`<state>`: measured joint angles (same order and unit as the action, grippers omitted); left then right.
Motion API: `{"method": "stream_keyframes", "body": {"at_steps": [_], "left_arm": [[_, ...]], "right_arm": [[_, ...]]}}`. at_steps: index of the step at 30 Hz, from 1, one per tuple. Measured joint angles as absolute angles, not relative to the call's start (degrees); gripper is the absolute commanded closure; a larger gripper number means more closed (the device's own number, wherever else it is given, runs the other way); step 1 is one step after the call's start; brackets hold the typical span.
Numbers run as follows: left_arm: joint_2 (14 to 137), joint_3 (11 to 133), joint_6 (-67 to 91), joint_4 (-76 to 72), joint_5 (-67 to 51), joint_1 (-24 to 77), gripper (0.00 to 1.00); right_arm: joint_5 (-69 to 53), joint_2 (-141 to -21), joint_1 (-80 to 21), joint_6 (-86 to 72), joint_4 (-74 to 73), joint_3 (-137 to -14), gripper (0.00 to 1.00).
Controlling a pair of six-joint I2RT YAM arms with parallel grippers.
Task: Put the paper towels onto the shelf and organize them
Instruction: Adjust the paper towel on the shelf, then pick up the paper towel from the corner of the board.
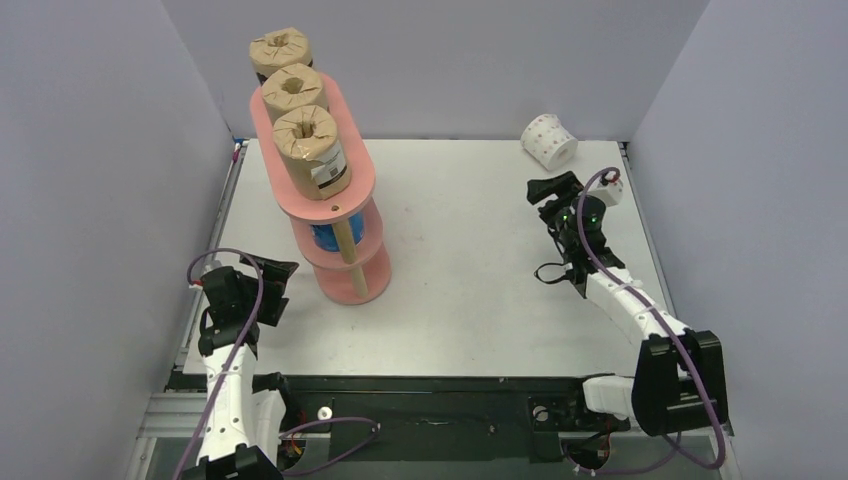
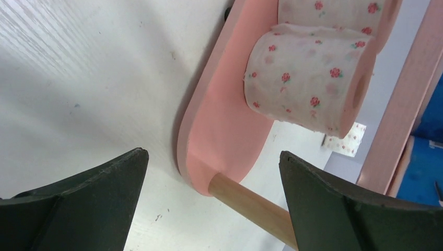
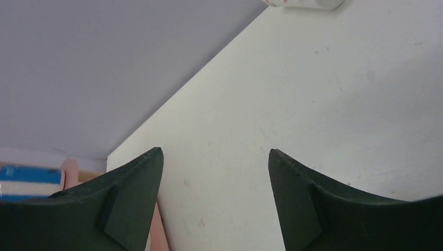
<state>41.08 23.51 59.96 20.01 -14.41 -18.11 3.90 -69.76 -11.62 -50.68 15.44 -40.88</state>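
Overhead, the shelf point(image 1: 305, 205) stands at the upper left of the bench point(image 1: 460, 260), with three brown rolls point(image 1: 293, 90) in a row on its top board and a blue roll point(image 1: 328, 238) on the middle one. A dotted roll point(image 1: 549, 140) lies alone on the bench at upper right, near the back wall. The left tool point(image 1: 274, 290) sits at lower left, just beside the shelf's foot. The right tool point(image 1: 553, 190) is below the lone roll, apart from it.

In the left wrist view, the left tool point(image 2: 214, 198) is released, its fingers wide with nothing between them. Ahead, two dotted rolls point(image 2: 308, 78) lie on the shelf's lowest board point(image 2: 214, 125), beside a wooden post point(image 2: 251, 206).

In the right wrist view, the right tool point(image 3: 214, 198) is likewise released and empty over the bench point(image 3: 339, 104). A sliver of the dotted roll point(image 3: 305, 3) shows at the top edge, and the blue roll point(image 3: 26, 180) at lower left.
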Motion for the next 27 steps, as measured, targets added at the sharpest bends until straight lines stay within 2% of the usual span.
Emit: {"method": "stream_keyframes", "body": {"at_steps": [4,14,20,27], "left_arm": [[40.88,23.35,59.77,20.82,-18.52,-18.15,0.04],[39.88,23.18,57.71,24.1,-23.14,-18.15,0.04],[42.17,23.18,57.45,24.03,-24.12,-18.15,0.04],[43.62,23.73,55.99,24.21,-24.16,-18.15,0.04]], "right_arm": [[-0.82,-75.85,-5.06,-54.98,26.15,-40.6,0.21],[-7.14,-97.84,6.85,-68.12,50.39,-44.77,0.2],[-7.73,-107.87,9.78,-69.71,51.92,-54.06,0.19],[-10.74,-118.1,9.82,-69.71,48.97,-70.96,0.19]]}}
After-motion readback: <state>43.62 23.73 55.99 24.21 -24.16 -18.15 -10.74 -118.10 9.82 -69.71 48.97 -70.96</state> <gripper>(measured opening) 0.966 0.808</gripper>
